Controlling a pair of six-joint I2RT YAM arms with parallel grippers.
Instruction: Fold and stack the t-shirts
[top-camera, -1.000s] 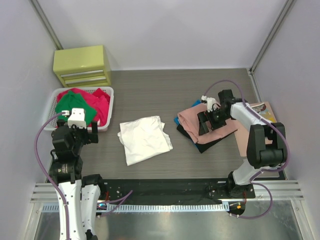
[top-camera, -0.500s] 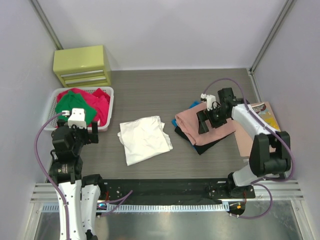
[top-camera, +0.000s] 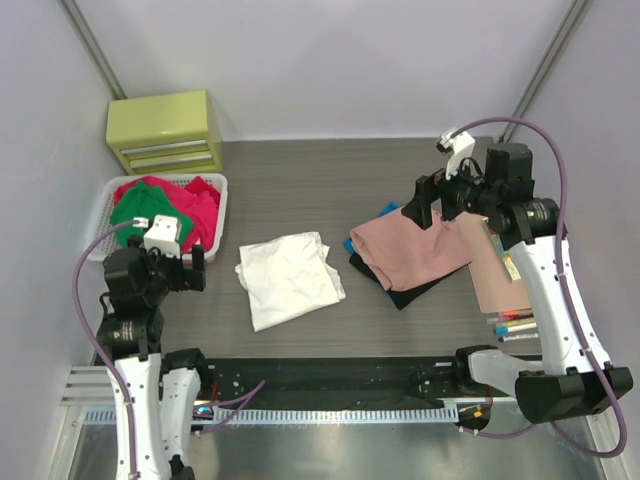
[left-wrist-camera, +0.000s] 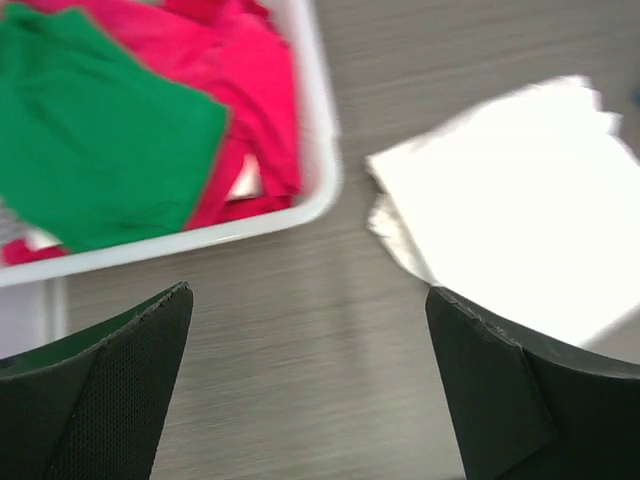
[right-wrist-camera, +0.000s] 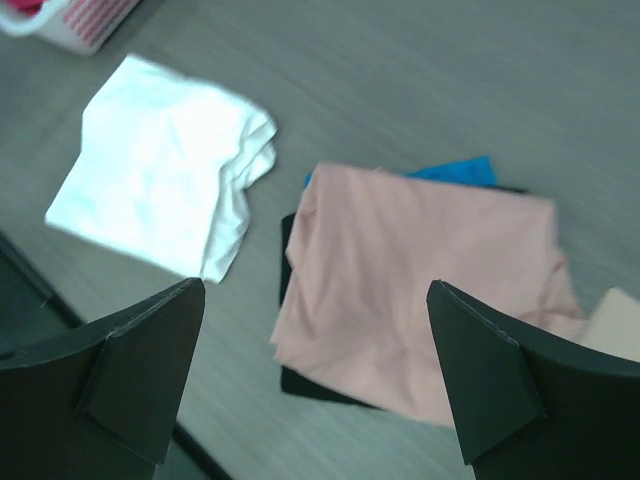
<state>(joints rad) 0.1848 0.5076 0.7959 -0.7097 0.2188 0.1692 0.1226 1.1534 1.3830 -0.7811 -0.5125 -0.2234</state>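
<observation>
Judging by how things lay, the job was roughly half done. On the right of the table (top-camera: 300, 190) a stack had been built, with a folded pink shirt (top-camera: 412, 250) on top and a black shirt (top-camera: 405, 291) under it. A strip of blue cloth (top-camera: 352, 243) peeked out at the stack's left edge; what it was could not be told. In the middle lay a white shirt (top-camera: 290, 278), folded into a rough square but somewhat rumpled, well apart from the stack and not yet placed on it.

The white basket (left-wrist-camera: 322, 130) at the far left held the unfolded remainder: a green shirt (left-wrist-camera: 95, 150) lying over crumpled red shirts (left-wrist-camera: 245, 90). These would each need folding and stacking.

The right gripper (right-wrist-camera: 312, 390) hung above the far side of the stack with its jaws wide apart, holding nothing. The left gripper (left-wrist-camera: 310, 400) hovered over bare table between the basket and the white shirt, jaws likewise spread and empty.
</observation>
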